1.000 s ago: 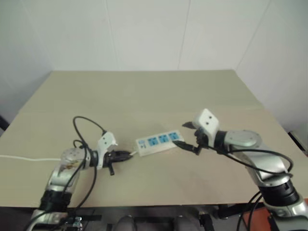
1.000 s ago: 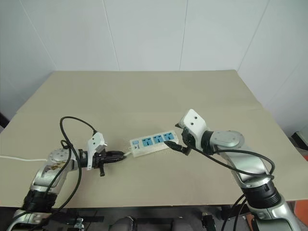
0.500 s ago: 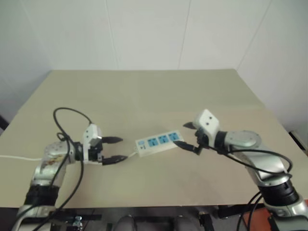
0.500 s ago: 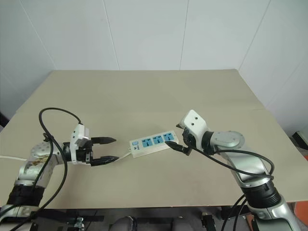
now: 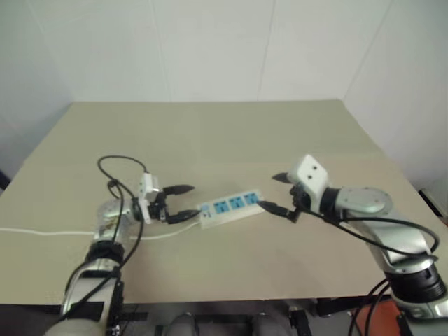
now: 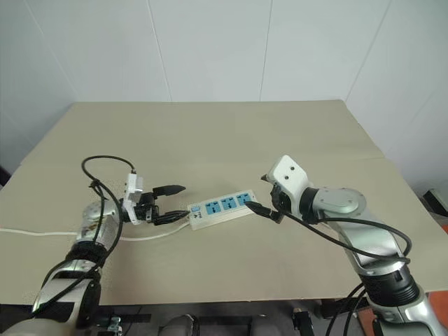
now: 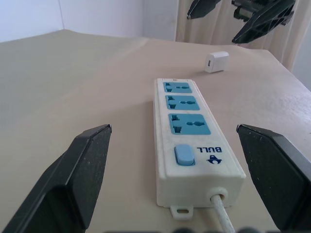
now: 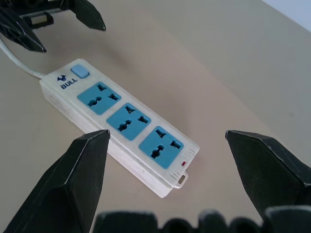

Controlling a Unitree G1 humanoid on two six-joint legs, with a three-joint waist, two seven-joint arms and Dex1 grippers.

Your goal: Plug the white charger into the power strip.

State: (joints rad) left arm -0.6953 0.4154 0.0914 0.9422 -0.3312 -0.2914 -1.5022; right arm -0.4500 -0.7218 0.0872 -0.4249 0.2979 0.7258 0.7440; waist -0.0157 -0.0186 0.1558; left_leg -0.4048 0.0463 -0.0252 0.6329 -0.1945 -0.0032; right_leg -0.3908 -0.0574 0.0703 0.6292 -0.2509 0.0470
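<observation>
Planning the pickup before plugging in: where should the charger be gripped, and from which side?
Probably across the charger's two opposite side faces, coming down from above with the open right gripper, which hangs nearest. It is a small block lying low on the table past the strip's far end, so a level approach risks scraping.

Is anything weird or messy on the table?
Not really. The power strip lies flat with all three blue sockets empty. The white charger rests on the table beyond its far end, not plugged in. Left gripper and right gripper are open, one at each end, holding nothing.
</observation>
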